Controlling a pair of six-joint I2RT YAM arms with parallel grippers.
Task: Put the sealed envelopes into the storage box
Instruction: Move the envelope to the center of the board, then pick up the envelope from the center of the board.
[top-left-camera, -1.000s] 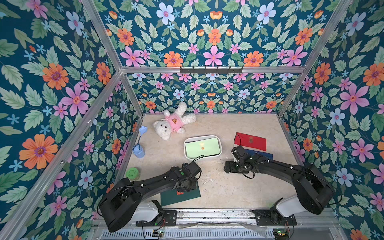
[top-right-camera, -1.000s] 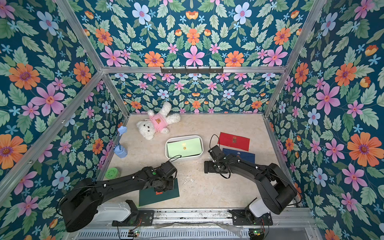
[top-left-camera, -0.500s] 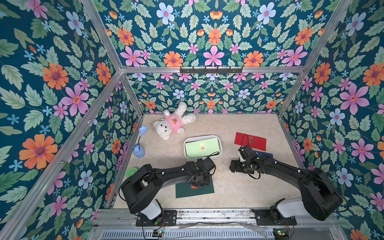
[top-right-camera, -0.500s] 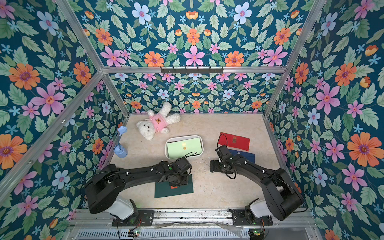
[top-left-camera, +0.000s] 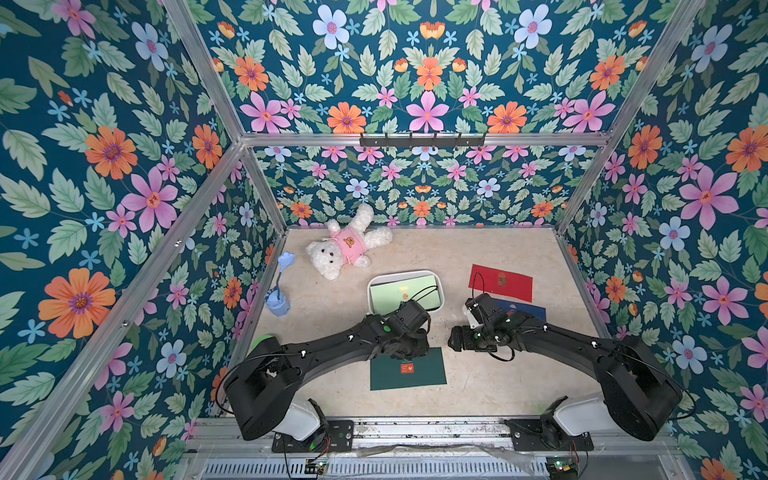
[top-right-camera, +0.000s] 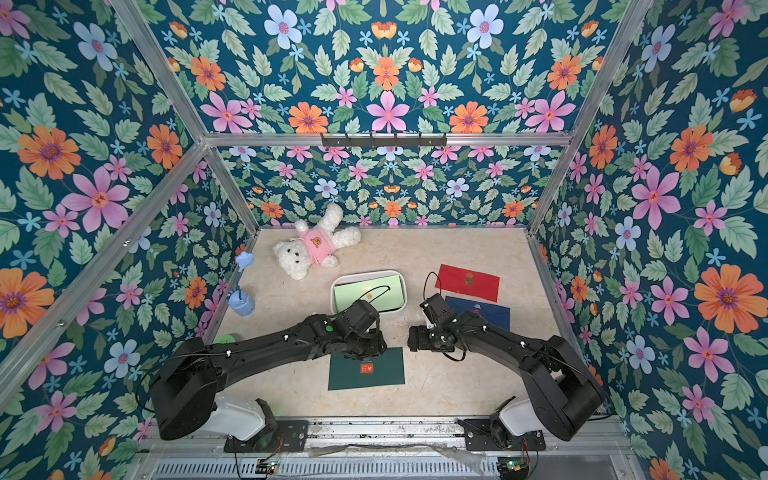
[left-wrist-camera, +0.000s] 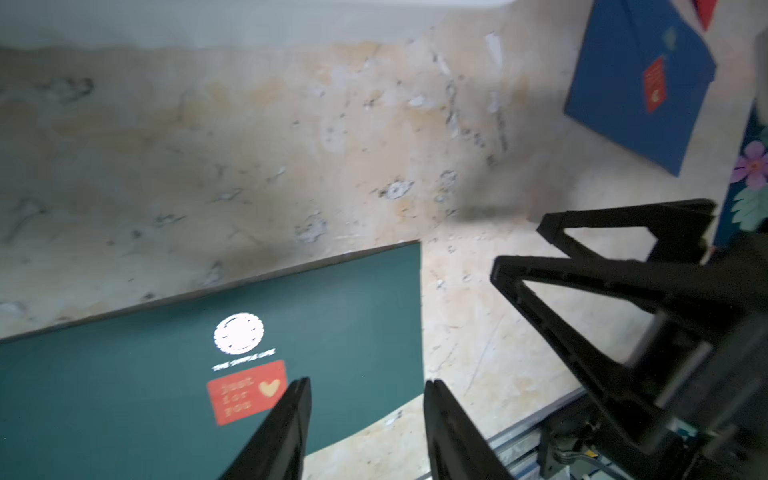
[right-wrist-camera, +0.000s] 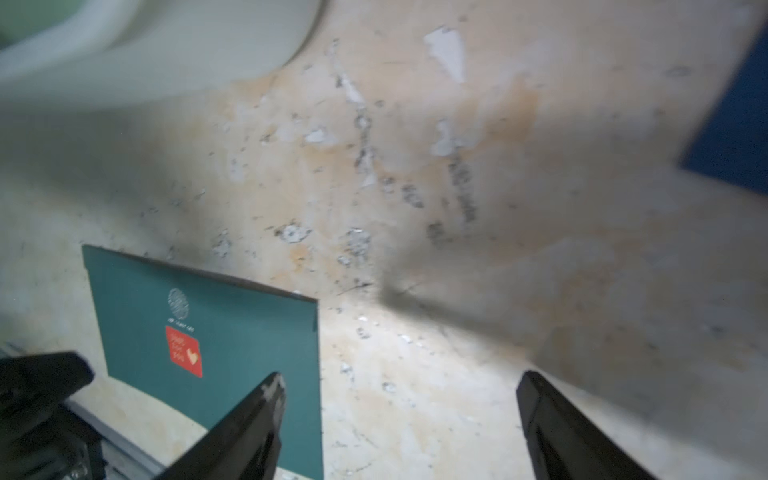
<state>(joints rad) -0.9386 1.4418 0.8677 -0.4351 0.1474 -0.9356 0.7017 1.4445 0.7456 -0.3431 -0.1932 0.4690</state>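
A dark green envelope (top-left-camera: 407, 370) (top-right-camera: 368, 370) with a red sticker lies flat near the table's front. My left gripper (top-left-camera: 409, 352) (left-wrist-camera: 368, 386) hangs over its far edge. It is open, with one finger above the envelope (left-wrist-camera: 166, 395) and one past its side. My right gripper (top-left-camera: 453, 338) (right-wrist-camera: 401, 382) stands wide open and empty, just right of the green envelope (right-wrist-camera: 208, 332). The white storage box (top-left-camera: 438, 286) (top-right-camera: 403, 291) holds a light green envelope (top-left-camera: 395, 293). A red envelope (top-left-camera: 500, 282) and a navy envelope (top-left-camera: 523, 309) (left-wrist-camera: 640, 83) lie at the right.
A white teddy bear (top-left-camera: 345, 249) lies at the back left. A small blue cup with a flower (top-left-camera: 277, 303) stands by the left wall. A green object (top-left-camera: 262, 343) shows behind the left arm. Floral walls close in three sides.
My left arm has swung right, and the dark green envelope has slid right and slightly away under it. The right gripper has barely shifted.
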